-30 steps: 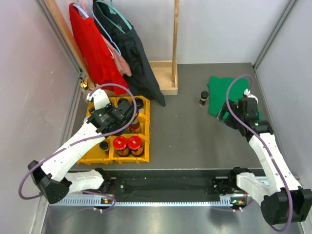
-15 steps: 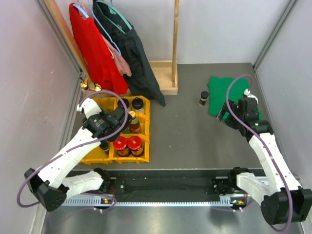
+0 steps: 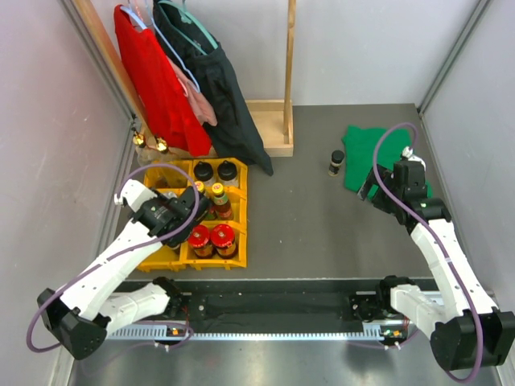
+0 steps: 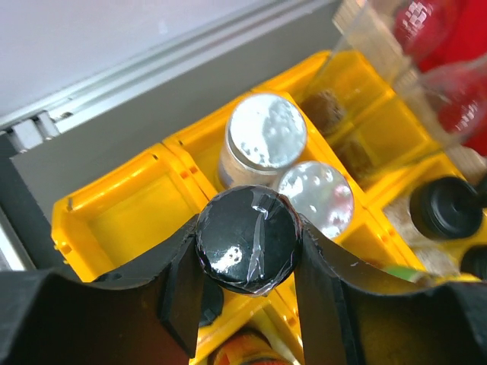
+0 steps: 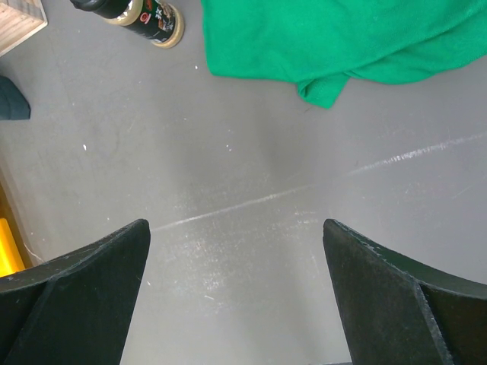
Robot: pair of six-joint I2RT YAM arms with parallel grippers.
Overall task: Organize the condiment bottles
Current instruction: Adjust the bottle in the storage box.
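Clamping a black-capped jar [image 4: 247, 237], the left tool [image 4: 247, 247] hangs above the yellow tray [image 4: 129, 220]. The right tool [image 5: 236, 228], spread apart, hovers over the counter [image 5: 251, 152], a green cloth [image 5: 342, 38] ahead.

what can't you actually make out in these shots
- Left wrist: the black-capped jar in the left gripper shows only its cap; its body is hidden beneath.
- Left wrist: the clear bottles at upper right are blurred.
- Right wrist: the lone black-capped bottle is cut by the top edge.
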